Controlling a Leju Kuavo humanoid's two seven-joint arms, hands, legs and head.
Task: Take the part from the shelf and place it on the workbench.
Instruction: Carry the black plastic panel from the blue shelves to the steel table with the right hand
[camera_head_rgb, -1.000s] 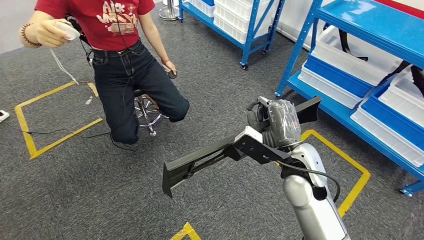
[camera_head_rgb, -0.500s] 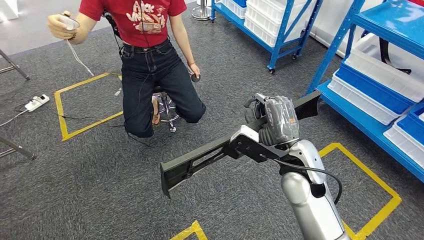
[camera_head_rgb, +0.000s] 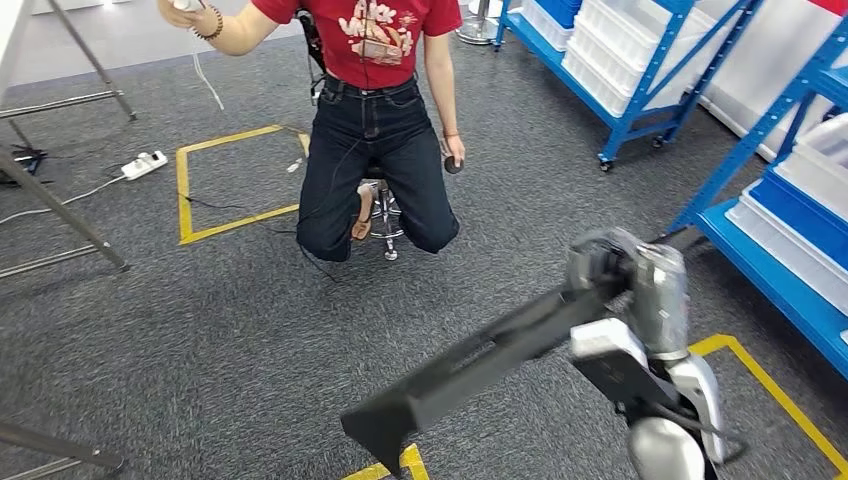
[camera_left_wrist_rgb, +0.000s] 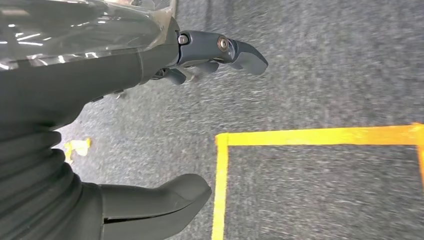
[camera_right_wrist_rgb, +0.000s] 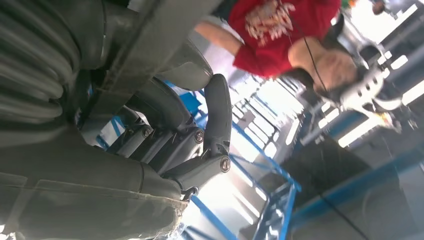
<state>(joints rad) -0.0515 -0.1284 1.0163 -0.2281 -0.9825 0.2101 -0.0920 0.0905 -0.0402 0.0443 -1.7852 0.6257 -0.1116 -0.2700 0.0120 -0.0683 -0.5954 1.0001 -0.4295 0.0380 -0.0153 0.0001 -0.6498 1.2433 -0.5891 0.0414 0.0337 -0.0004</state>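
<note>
My right hand (camera_head_rgb: 630, 275) has its fingers (camera_right_wrist_rgb: 217, 115) wrapped around the middle stretch of the long black part (camera_head_rgb: 470, 365), which reaches away from them, slanting down over the grey carpet (camera_head_rgb: 200, 330). My left hand (camera_left_wrist_rgb: 100, 100) holds nothing, fingers (camera_left_wrist_rgb: 225, 50) and thumb apart above a yellow tape line (camera_left_wrist_rgb: 320, 136). Beyond the part a person (camera_head_rgb: 385, 120) sits on a stool, and blue shelves (camera_head_rgb: 780, 200) stand at my right.

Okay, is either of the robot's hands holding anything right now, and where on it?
The right hand grips the long black part near its middle; the lower end slants down toward the floor. The left hand holds nothing.
</note>
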